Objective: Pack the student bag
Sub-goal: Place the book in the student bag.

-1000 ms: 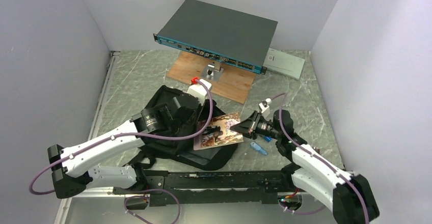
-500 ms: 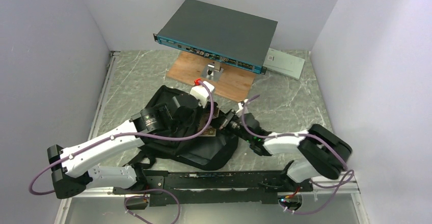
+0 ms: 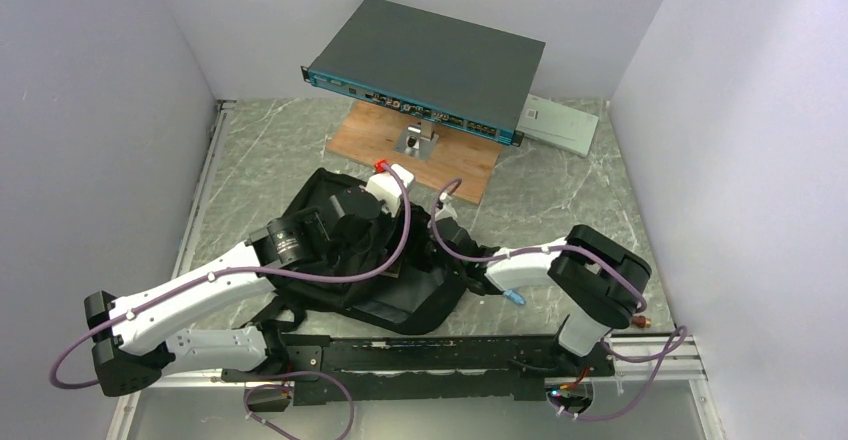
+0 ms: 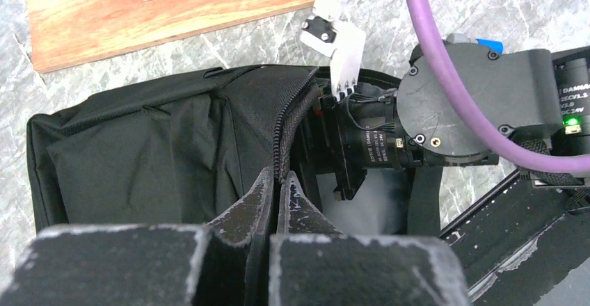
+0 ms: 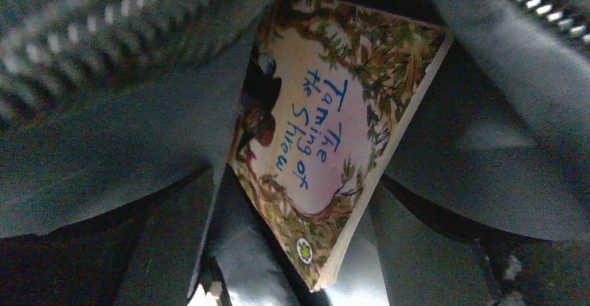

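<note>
The student bag [image 3: 400,295], a black soft backpack, lies in front of the arm bases. My left gripper [image 3: 372,222] is shut on the zipper edge [image 4: 286,135] of its opening and holds the flap up. My right gripper [image 3: 446,236] reaches into that opening from the right, and its wrist [image 4: 445,111] shows in the left wrist view. Inside the bag lies a paperback book [image 5: 327,139] with a leafy cover. Its lower corner sits between my right gripper's [image 5: 296,191] fingers, which stand open with gaps on both sides.
A flat dark grey rack device [image 3: 430,60] with a teal front rests on a wooden board [image 3: 460,165] at the back. A grey box [image 3: 560,122] lies to its right. A small blue object [image 3: 510,296] lies on the marble table right of the bag.
The right arm carried the book from the bag's right side into the opening, and its jaws then opened. The left gripper kept its hold on the zipper edge and shifted slightly left.
</note>
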Robot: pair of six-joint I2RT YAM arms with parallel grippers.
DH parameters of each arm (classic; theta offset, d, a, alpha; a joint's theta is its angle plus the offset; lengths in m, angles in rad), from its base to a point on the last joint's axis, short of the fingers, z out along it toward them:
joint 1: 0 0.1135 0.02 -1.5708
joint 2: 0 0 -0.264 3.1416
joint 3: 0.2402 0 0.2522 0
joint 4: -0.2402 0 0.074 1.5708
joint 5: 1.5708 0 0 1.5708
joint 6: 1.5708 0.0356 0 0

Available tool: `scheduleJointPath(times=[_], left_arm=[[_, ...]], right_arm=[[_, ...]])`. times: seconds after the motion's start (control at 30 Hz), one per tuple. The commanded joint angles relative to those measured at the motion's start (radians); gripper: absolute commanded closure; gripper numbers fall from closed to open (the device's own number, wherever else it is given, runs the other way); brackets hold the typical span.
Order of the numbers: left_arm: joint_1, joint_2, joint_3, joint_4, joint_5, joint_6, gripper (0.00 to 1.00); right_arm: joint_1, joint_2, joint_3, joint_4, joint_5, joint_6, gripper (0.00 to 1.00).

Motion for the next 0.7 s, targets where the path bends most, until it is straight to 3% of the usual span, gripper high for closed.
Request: scheduleJointPath(times=[0.0,0.13,0.23,0.47,0.57,0.67], left_arm=[[0.0,-0.031,0.003,0.082,0.007,-0.01,1.0],[0.0,-0.025,0.01,0.079,0.017,0.0,1.0],[0.0,-0.019,0.008,0.081,0.017,0.005,1.0],[-0.001,-0.011,0.019,0.071,0.025,-0.005,1.0],[0.0,-0.013,0.025,0.066,0.031,-0.006,1.0],[0.0,-0.011,0.028,0.066,0.032,-0.005,1.0]], right_arm=[[-0.013,-0.059,0.005,-0.115,-0.157,-0.133,0.15],[-0.055,-0.039,-0.091,0.062,-0.252,-0.106,0.3],[-0.061,-0.011,-0.096,0.183,-0.284,-0.078,0.49],[-0.042,0.113,0.035,0.218,-0.293,-0.063,0.95],[-0.027,0.157,0.082,0.284,-0.271,-0.048,0.99],[-0.014,0.18,0.125,0.303,-0.235,-0.056,0.96]])
